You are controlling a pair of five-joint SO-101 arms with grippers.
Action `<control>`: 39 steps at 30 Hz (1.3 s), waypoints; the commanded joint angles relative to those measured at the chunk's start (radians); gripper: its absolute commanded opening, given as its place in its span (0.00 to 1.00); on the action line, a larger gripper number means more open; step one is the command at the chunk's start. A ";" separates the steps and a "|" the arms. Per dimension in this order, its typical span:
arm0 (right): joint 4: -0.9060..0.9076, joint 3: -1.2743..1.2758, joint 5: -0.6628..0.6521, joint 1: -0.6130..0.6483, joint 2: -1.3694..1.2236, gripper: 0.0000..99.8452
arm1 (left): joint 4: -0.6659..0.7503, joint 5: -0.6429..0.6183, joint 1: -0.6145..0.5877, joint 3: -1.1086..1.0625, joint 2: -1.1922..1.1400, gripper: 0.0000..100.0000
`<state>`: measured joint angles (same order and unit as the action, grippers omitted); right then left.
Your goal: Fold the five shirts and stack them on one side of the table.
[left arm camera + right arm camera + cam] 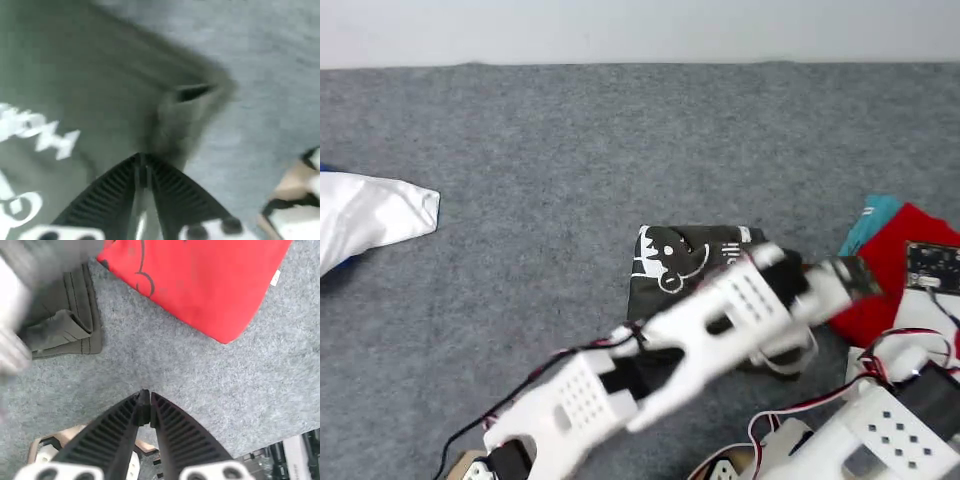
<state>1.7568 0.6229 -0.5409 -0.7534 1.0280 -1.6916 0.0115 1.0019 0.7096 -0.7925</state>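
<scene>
A folded dark shirt [685, 260] with a white print lies at mid-table. My left arm crosses it, and my left gripper [850, 278] is at its right edge. In the left wrist view the left gripper [142, 159] is shut, with a ridge of the dark shirt [75, 90] bunched at its tips. A folded red shirt [895, 265] lies to the right on a teal shirt [870, 220]. My right gripper [145, 397] is shut and empty over bare carpet, between the dark shirt [65, 330] and the red shirt [200, 280].
A white shirt [370, 215] lies at the far left edge with a blue one under it. Grey carpet [570, 140] covers the table. My right arm [900, 430] and its cables fill the near right corner.
</scene>
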 commanded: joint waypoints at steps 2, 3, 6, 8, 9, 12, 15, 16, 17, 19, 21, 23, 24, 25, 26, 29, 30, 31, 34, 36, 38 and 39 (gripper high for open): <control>0.022 -0.012 0.044 -0.008 0.010 0.01 | -0.011 -0.005 0.115 0.030 0.009 0.00; 0.022 -0.012 0.044 -0.008 0.010 0.01 | -0.011 -0.005 0.126 0.030 0.008 0.00; 0.022 -0.012 0.044 -0.008 0.010 0.01 | -0.011 -0.002 0.129 0.030 0.015 0.00; 0.022 -0.012 0.044 -0.008 0.010 0.01 | -0.014 0.018 0.120 0.030 0.017 0.00; 0.022 -0.012 0.044 -0.008 0.010 0.01 | -0.021 0.029 0.112 0.033 0.017 0.00; 0.022 -0.012 0.044 -0.008 0.010 0.01 | -0.048 0.037 0.055 0.079 0.015 0.00; 0.021 -0.012 0.043 -0.008 0.010 0.01 | -0.058 0.037 -0.017 0.142 0.017 0.00; 0.021 -0.012 0.041 -0.008 0.010 0.01 | -0.060 0.037 -0.038 0.163 0.011 0.00; 0.019 -0.012 0.040 -0.007 0.010 0.01 | -0.060 0.037 -0.057 0.179 0.009 0.00; 0.012 -0.011 0.041 0.016 0.010 0.01 | -0.058 0.038 -0.092 0.191 0.008 0.00; 0.008 -0.011 0.044 0.045 0.010 0.01 | -0.055 0.038 -0.130 0.194 0.008 0.00; 0.008 -0.011 0.044 0.081 0.010 0.01 | -0.052 0.040 -0.175 0.196 0.008 0.00; 0.008 -0.011 0.044 0.096 0.010 0.01 | -0.043 0.040 -0.201 0.196 0.008 0.00; 0.008 -0.011 0.044 0.110 0.010 0.01 | -0.032 0.040 -0.230 0.196 0.008 0.00; 0.008 -0.011 0.044 0.117 0.010 0.01 | -0.020 0.040 -0.262 0.196 0.008 0.00; 0.008 -0.011 0.044 0.122 0.010 0.01 | 0.028 0.040 -0.359 0.188 0.006 0.00; 0.008 -0.011 0.044 0.122 0.010 0.01 | 0.040 0.040 -0.390 0.188 0.006 0.00; 0.008 -0.011 0.044 0.122 0.010 0.01 | 0.054 0.040 -0.419 0.186 0.005 0.00; 0.008 -0.011 0.044 0.122 0.010 0.01 | 0.083 0.040 -0.497 0.193 -0.031 0.00; 0.008 -0.011 0.044 0.122 0.010 0.01 | 0.092 0.040 -0.540 0.196 -0.077 0.00; 0.008 -0.011 0.044 0.122 0.010 0.01 | 0.091 0.041 -0.574 0.196 -0.130 0.00; 0.010 -0.011 0.044 0.122 0.010 0.01 | 0.089 0.041 -0.588 0.196 -0.155 0.00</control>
<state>1.7568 0.6229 -0.5071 -0.6414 1.0280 -1.6180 0.0407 0.4572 0.8677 -0.9229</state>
